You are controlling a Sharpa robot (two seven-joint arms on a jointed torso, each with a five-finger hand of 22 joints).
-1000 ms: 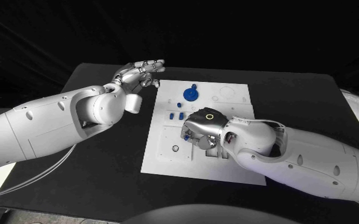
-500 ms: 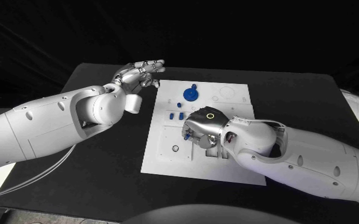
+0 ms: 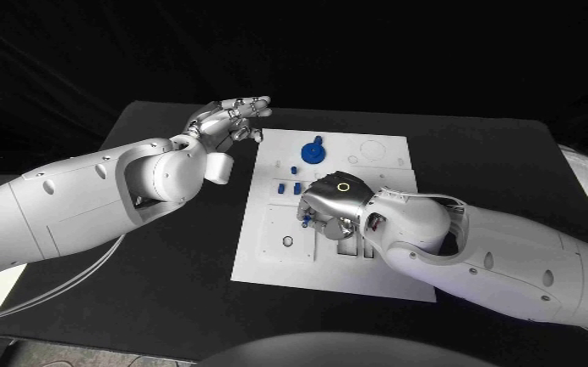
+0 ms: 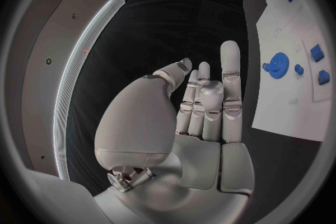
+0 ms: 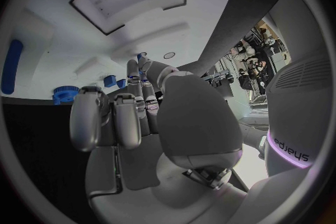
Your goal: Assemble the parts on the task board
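White task board [image 3: 263,252] under right hand [image 3: 333,206]

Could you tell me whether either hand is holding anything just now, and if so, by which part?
The left hand holds nothing, its fingers apart. The right hand is down over the board; whether it holds a part cannot be told.

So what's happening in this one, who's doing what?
The right hand is down over the middle of the white task board, fingers curled toward small blue parts; whether it grips one cannot be told. The left hand hangs open beside the board's far left corner, holding nothing. A blue gear sits on the board.
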